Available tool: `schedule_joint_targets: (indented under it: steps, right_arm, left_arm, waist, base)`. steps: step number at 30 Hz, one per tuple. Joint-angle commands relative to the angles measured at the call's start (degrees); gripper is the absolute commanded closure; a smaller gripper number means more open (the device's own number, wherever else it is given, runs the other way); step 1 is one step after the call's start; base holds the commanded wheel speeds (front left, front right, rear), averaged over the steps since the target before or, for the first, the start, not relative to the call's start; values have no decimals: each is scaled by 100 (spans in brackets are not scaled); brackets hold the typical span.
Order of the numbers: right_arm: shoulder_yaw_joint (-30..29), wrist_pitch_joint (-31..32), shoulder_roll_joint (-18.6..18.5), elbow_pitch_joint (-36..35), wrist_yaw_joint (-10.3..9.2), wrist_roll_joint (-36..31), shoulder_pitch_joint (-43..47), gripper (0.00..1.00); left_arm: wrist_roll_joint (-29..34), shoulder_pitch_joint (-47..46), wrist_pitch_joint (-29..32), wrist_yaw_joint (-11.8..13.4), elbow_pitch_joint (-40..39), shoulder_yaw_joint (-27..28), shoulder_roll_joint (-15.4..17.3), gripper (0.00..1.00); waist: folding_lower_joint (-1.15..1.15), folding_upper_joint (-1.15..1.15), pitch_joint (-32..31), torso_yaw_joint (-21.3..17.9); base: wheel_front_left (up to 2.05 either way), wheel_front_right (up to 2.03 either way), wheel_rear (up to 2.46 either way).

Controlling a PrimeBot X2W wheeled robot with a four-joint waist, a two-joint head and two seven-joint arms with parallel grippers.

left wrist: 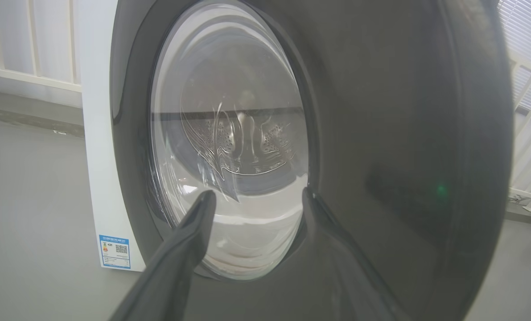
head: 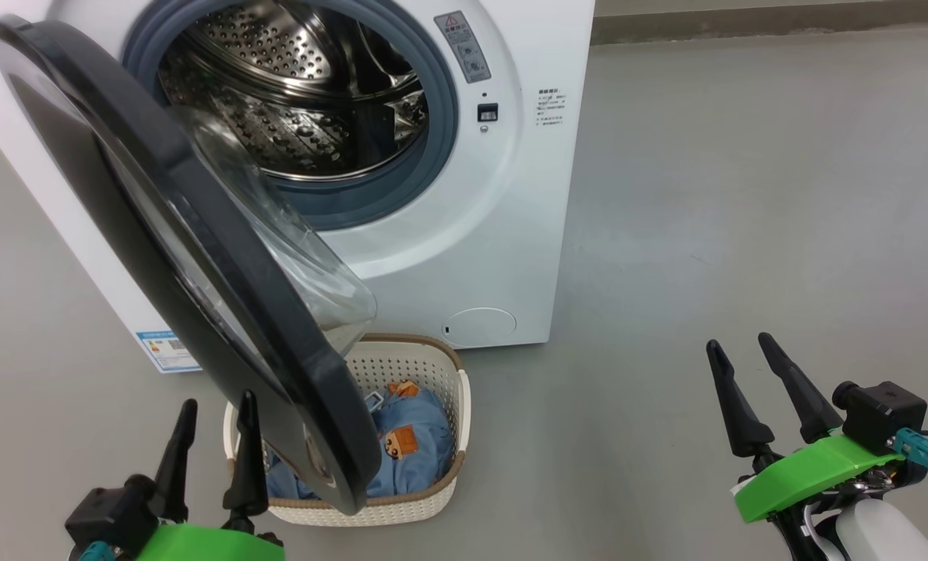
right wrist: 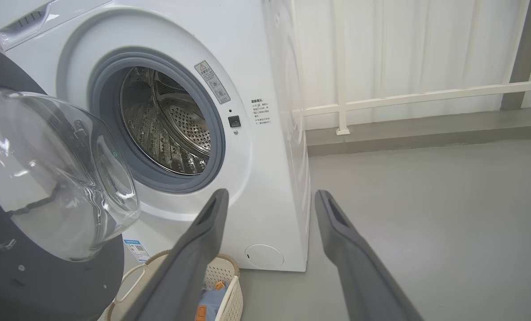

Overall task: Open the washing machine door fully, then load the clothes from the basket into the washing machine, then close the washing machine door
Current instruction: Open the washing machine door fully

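Standing out from the washer (head: 502,195) on its left hinge, the door (head: 206,241) is partly open. In the head view it angles toward the camera, with its glass bowl (head: 300,265) facing the drum (head: 300,86). The drum mouth is uncovered and ringed by a grey-blue seal (head: 442,132).

The door's lower edge hangs over the left part of the basket (head: 432,366). The basket sits on the grey floor (head: 705,195), just in front of the washer's base. The clothes (head: 421,432) lie inside the basket: blue fabric with an orange patch on top, partly hidden behind the door.

The left gripper (head: 218,400) is at the lower left. It is empty, with its fingers apart and pointing up at the door's outer face near the bottom edge. The finger (head: 247,452) nearer the door sits just beside the dark rim; whether it touches cannot be told. In the left wrist view the two fingers frame the lower part of the window, and the drum shows through the glass. A blue label (left wrist: 114,252) sits low on the washer's corner.

The right gripper (head: 739,340) is at the lower right over bare floor, well apart from the washer and basket. Its fingers are spread with nothing between them. The right wrist view looks along them to the washer's front, with a corner of the basket low in that view, beside the door.
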Motion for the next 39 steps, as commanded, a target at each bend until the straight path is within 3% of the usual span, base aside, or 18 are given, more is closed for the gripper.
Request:
schedule_joint_targets:
  steps: [1, 19, 20, 21, 23, 29, 39]
  right_arm:
    - [67, -71, -62, -111, 26, -35, -44, 0]
    - [107, -71, -42, -29, 26, -38, -100, 0]
    - [107, -71, -40, -27, 26, -42, -104, 0]
    - [104, -71, -38, -24, 26, -45, -107, 0]
    - [101, -71, -32, -16, 26, -51, -112, 0]
    - [103, -71, -25, 4, 26, -48, -115, 0]
    - [130, -71, -21, 9, 26, -20, -105, 0]
  left_arm:
    - [-32, -117, -51, 21, -125, 199, 114, 0]
    - [-38, -144, -58, -4, -100, 199, 117, 0]
    - [-39, -151, -58, -5, -102, 197, 118, 18]
    - [-39, -157, -58, -6, -105, 194, 118, 55]
    - [-36, -168, -59, -7, -110, 189, 122, 100]
    - [10, -221, -60, -3, -348, 285, 109, 100]
    - [379, -203, -60, -87, -1843, 419, -81, 100]
  waist:
    - [0, 0, 1, 2]
    - [0, 0, 0, -19]
    - [0, 0, 0, -22]
    - [0, 0, 2, -23]
    - [0, 0, 6, -26]
    - [0, 0, 23, -25]
    - [0, 0, 28, 9]
  base:
    - [0, 0, 0]
    - [0, 0, 0]
    - [0, 0, 0]
    - [0, 0, 0]
    - [0, 0, 0]
    - [0, 0, 0]
    - [0, 0, 0]
